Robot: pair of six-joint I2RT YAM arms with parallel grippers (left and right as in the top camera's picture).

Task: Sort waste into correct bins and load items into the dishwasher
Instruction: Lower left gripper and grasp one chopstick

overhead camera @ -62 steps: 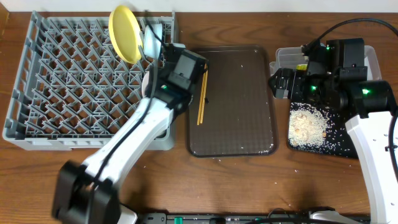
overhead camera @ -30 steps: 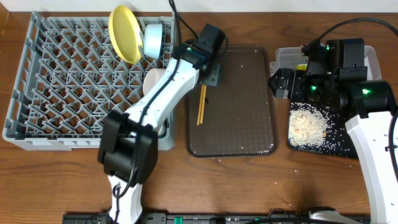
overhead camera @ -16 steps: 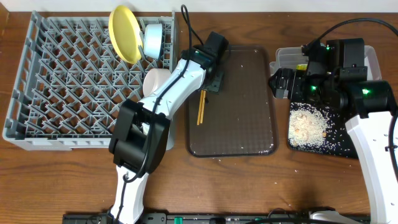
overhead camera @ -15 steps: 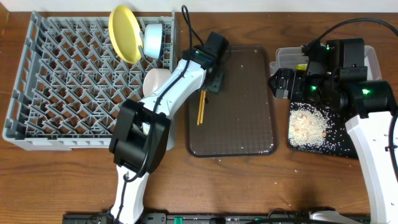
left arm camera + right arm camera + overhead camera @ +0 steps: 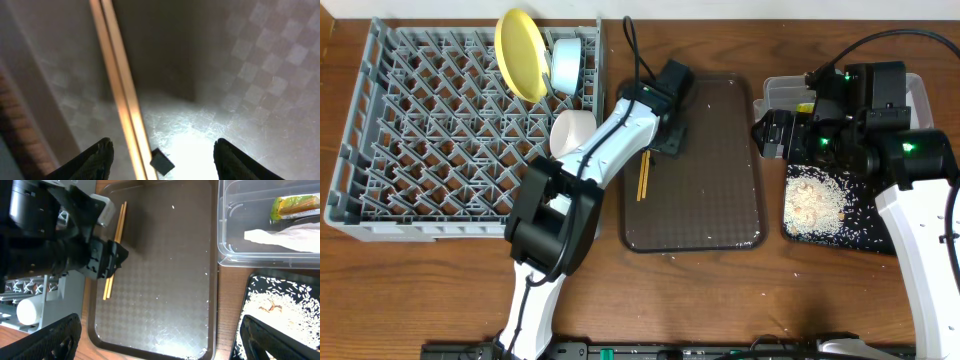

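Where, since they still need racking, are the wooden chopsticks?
Overhead view: the chopsticks lie on the brown serving tray along its left edge, just right of the grey dish rack.

Dark brown serving tray (image 5: pixel 712 195) on wooden table (image 5: pixel 420 285)

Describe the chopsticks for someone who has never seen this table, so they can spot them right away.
Find the dark brown serving tray just right of the grey dish rack. Near its left edge lies a pair of wooden chopsticks, side by side on the tray floor. Nothing else in view is so long, thin and straight, or that pale wood colour.
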